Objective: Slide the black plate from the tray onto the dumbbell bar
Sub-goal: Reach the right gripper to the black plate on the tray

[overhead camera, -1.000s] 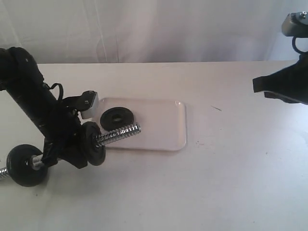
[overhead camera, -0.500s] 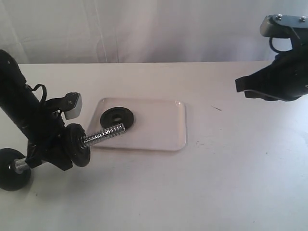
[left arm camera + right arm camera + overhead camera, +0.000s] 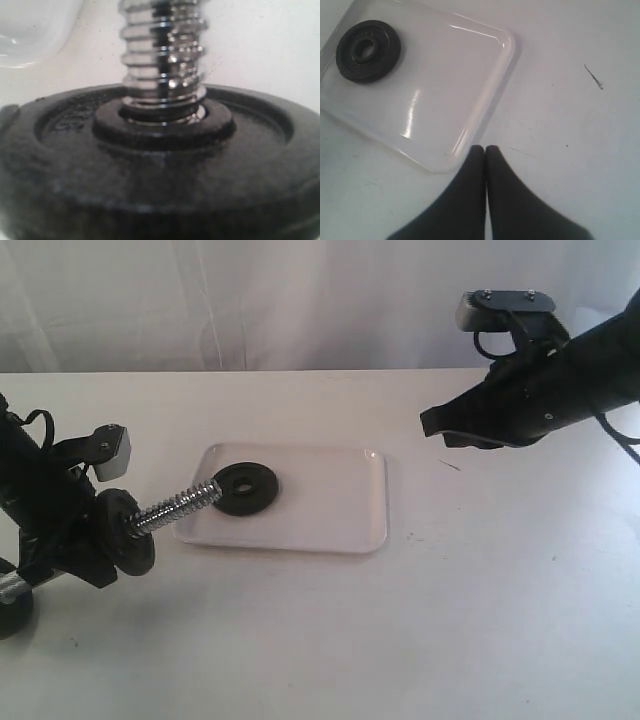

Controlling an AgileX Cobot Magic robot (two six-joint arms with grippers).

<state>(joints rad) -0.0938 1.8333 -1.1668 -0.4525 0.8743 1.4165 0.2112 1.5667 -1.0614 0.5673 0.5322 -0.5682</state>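
The black plate [image 3: 245, 488] [image 3: 368, 51] lies flat in the left end of the white tray [image 3: 330, 505] [image 3: 450, 100]. My left gripper [image 3: 75, 550] is shut on the dumbbell bar [image 3: 180, 506] [image 3: 162, 55], between two black discs that sit on the bar [image 3: 125, 532] [image 3: 12, 610]. The bar tilts upward, and its threaded tip hangs just left of the black plate. In the left wrist view the nearer disc [image 3: 160, 170] hides the jaws. My right gripper [image 3: 432, 428] [image 3: 485, 149] is shut and holds nothing; it hovers above the table just right of the tray's right end.
A white curtain closes off the back of the white table [image 3: 420, 640]. A small dark scratch [image 3: 450, 465] [image 3: 594, 77] marks the table to the right of the tray. The left arm's bulk stands at the table's left edge.
The left arm has drawn the bar leftward, so its tip went from over the tray to beside the black plate. The right arm has swung in from the right edge toward the tray.
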